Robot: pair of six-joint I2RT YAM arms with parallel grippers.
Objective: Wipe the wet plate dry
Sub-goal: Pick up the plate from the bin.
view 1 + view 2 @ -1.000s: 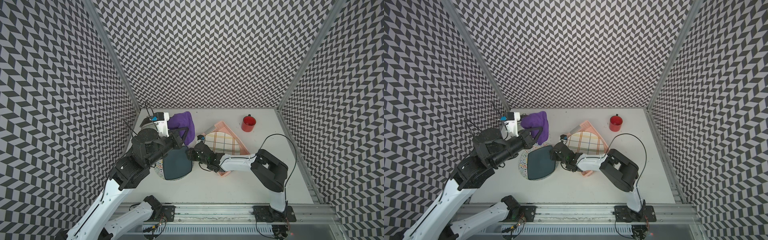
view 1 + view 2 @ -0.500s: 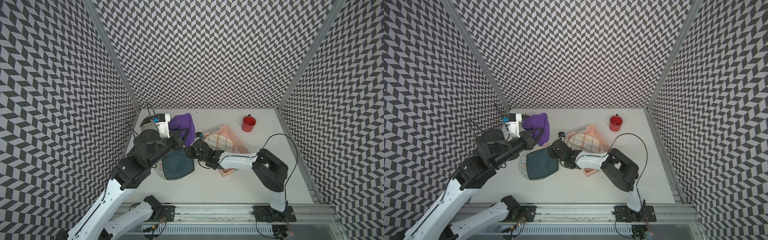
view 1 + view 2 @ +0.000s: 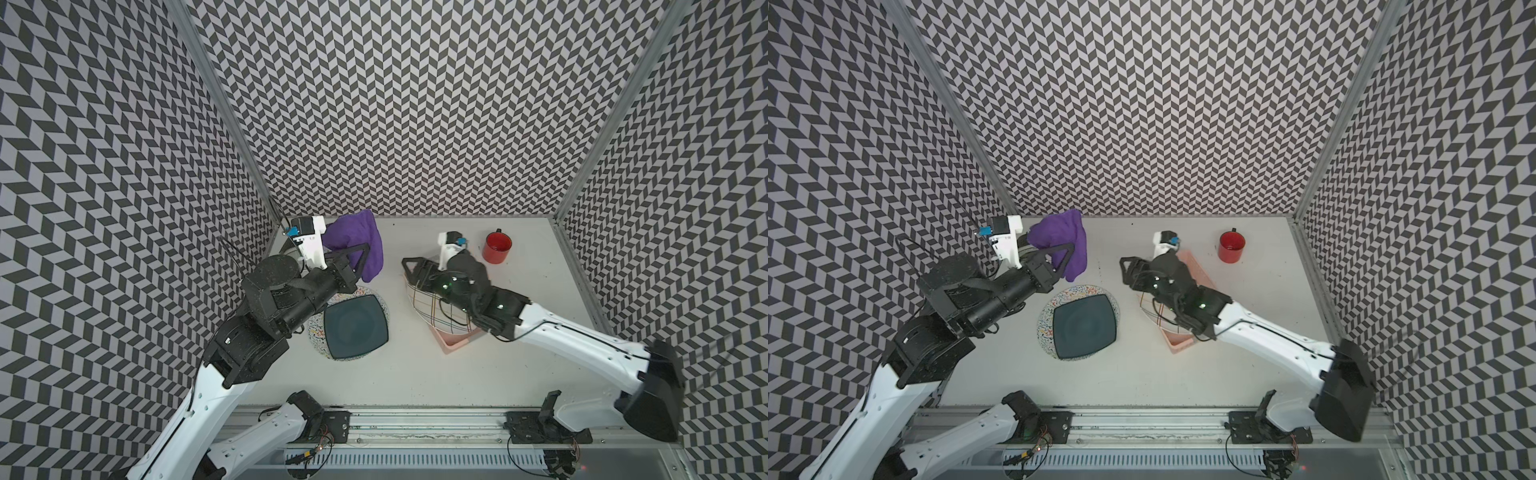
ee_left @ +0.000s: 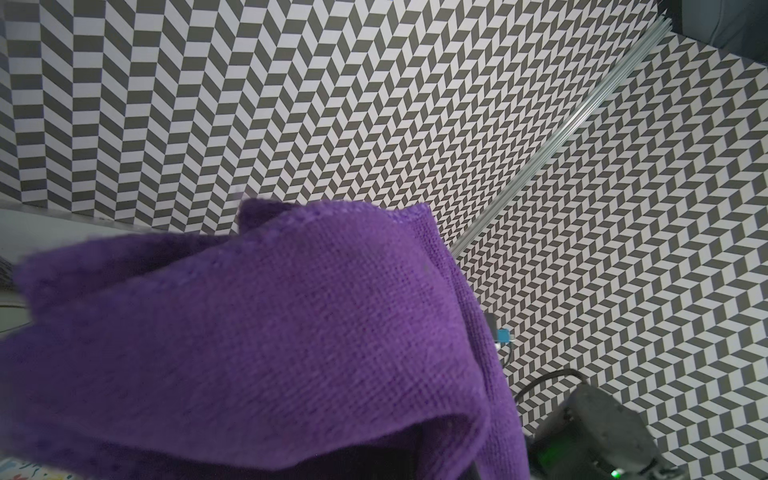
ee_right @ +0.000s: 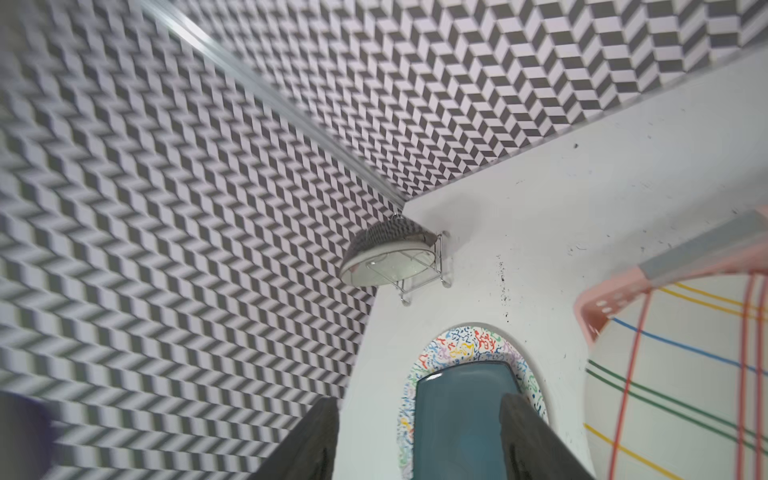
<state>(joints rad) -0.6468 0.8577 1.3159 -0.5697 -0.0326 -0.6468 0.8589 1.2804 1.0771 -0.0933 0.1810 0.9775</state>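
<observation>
The left gripper [image 3: 353,259] is clamped on the purple cloth [image 3: 357,239], which bunches above the jaws and drapes down on the side toward the back wall; in the left wrist view the cloth [image 4: 270,332] fills most of the frame. Taking the dark teal square plate [image 3: 356,328] as landmark: it lies flat on the round speckled plate [image 3: 318,332], and the cloth hangs just beyond its far edge, raised off it and not touching. The left gripper is the nearer tool, but it is barely moving, still high above the teal surface.

The right gripper [image 3: 415,270] stands apart with nothing between its fingers [image 5: 536,440]. It hovers to the right of the teal plate, over the far left end of the striped white plate [image 3: 432,316] that leans in the pink rack [image 3: 453,345]. Which plate is the wet one I cannot tell; none shows clear droplets.

Farther right, well clear, sits a red mug [image 3: 498,247]. At the back-left corner a glass bowl on a wire stand [image 5: 390,262] rests.
</observation>
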